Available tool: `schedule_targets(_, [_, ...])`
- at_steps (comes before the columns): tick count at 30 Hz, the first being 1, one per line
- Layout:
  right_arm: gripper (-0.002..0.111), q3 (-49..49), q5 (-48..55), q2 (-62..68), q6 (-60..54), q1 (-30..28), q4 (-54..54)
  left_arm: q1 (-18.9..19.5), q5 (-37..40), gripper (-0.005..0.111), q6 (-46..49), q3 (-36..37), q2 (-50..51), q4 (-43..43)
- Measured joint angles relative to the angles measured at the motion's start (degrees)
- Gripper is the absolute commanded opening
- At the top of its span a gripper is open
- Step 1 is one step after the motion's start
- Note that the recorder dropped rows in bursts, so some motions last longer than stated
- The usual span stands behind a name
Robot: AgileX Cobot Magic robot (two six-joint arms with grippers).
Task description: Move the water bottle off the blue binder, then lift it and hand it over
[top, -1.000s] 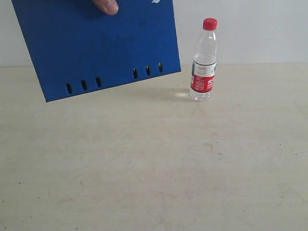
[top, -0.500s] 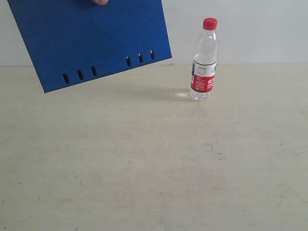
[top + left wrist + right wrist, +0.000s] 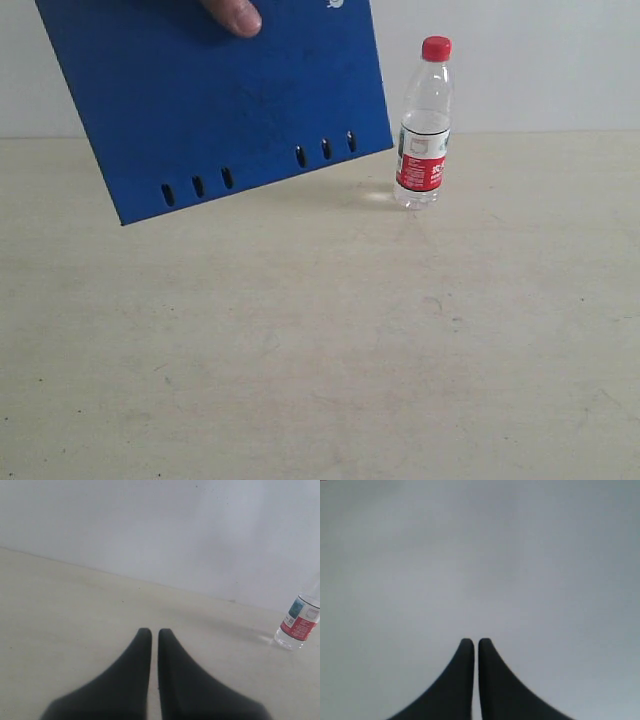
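The water bottle (image 3: 424,125), clear with a red cap and red-and-white label, stands upright on the beige table (image 3: 320,340) at the back right of the middle. A person's hand (image 3: 235,14) holds the blue binder (image 3: 215,100) in the air, tilted, its slot holes along the lower edge, just left of the bottle. The bottle (image 3: 299,623) also shows in the left wrist view, far off to one side of my left gripper (image 3: 151,631), which is shut on nothing. My right gripper (image 3: 472,641) is shut too, facing a plain grey wall. Neither gripper appears in the exterior view.
A pale wall (image 3: 520,60) rises behind the table's far edge. The table surface in front of the bottle and binder is bare beige with faint marks.
The hand-held binder went up and left, then came back down and right, nearer the bottle. The bottle has not moved.
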Motion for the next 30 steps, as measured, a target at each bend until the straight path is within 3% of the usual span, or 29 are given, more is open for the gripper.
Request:
schedule_targets(5, [0.000, 0.00, -6.40, 0.00, 0.00, 0.00, -0.32, 0.00, 0.00, 0.004, 0.00, 0.00, 0.00, 0.00])
schedule_targets(7, [0.000, 0.00, -6.99, 0.00, 5.18, 0.00, 0.04, 0.00, 0.00, 0.004, 0.00, 0.00, 0.00, 0.00])
schedule_targets(9, [0.000, 0.00, -7.87, 0.00, 30.99, 0.00, -0.18, 0.00, 0.00, 0.004, 0.00, 0.00, 0.00, 0.00])
schedule_targets(10, [0.000, 0.00, -8.07, 0.00, 50.47, 0.00, -1.93, 0.00, 0.00, 0.004, 0.00, 0.00, 0.00, 0.00])
schedule_targets(11, [0.000, 0.00, -8.07, 0.00, 76.78, 0.00, -7.79, 0.00, 0.00, 0.004, 0.00, 0.00, 0.00, 0.00])
schedule_targets(13, [0.000, 0.00, -4.60, 0.00, 107.18, 0.00, -16.82, 0.00, 0.00, 0.004, 0.00, 0.00, 0.00, 0.00])
schedule_targets(14, [0.000, 0.00, -2.05, 0.00, 111.44, 0.00, -19.18, 0.00, 0.00, 0.004, 0.00, 0.00, 0.00, 0.00])
schedule_targets(18, [0.000, 3.37, 20.44, 0.00, 114.31, 0.09, -23.55, 0.00, 0.00, 0.004, 0.00, 0.00, 0.00, 0.00])
schedule_targets(19, [0.000, 3.73, 28.91, 0.00, 109.04, 0.23, -22.11, 0.00, 0.00, 0.004, 0.00, 0.00, 0.00, 0.00])
schedule_targets(25, [0.000, 3.98, 31.85, 0.00, 89.33, 0.66, -18.30, 0.00, 0.00, 0.004, 0.00, 0.00, 0.00, 0.00])
schedule_targets(30, [0.000, 3.98, 31.73, 0.00, 85.66, 0.66, -12.33, 0.00, 0.00, 0.004, 0.00, 0.00, 0.00, 0.00])
